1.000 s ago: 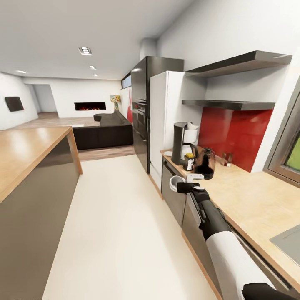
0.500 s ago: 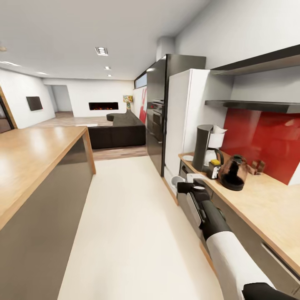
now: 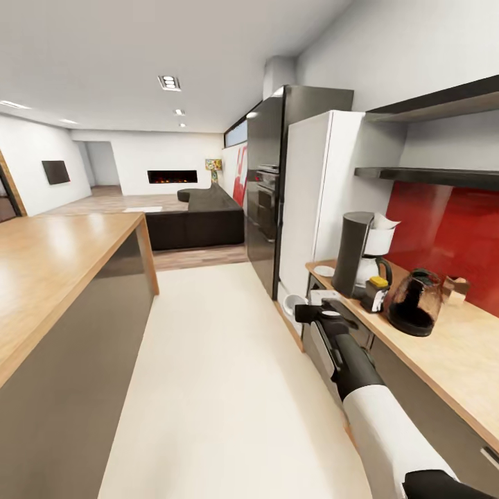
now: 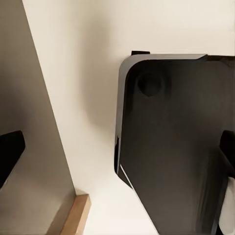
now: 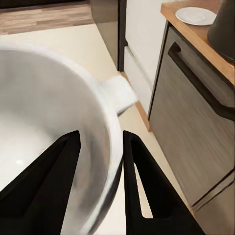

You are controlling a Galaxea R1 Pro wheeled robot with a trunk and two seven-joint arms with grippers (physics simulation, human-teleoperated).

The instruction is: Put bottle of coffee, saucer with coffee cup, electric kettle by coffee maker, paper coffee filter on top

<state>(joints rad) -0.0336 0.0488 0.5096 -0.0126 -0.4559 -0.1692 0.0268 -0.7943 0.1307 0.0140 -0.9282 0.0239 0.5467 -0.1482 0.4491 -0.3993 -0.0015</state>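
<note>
Between tool (image 5: 98,147) fingers: coffee cup (image 5: 44,112).

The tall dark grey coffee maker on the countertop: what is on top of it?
A thin white paper filter sits on top of the tall dark grey coffee maker, over its white basket. The filter's lower part, inside the basket, is hidden.

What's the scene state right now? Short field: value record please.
right gripper: shut on cup rim, over the floor, short of the countertop
saucer: on countertop, bare, on the coffee maker's fridge side
coffee maker: on countertop, filter on top
coffee bottle: beside the coffee maker
kettle: on countertop, just past the bottle
left gripper: state unclear in the left wrist view
</note>
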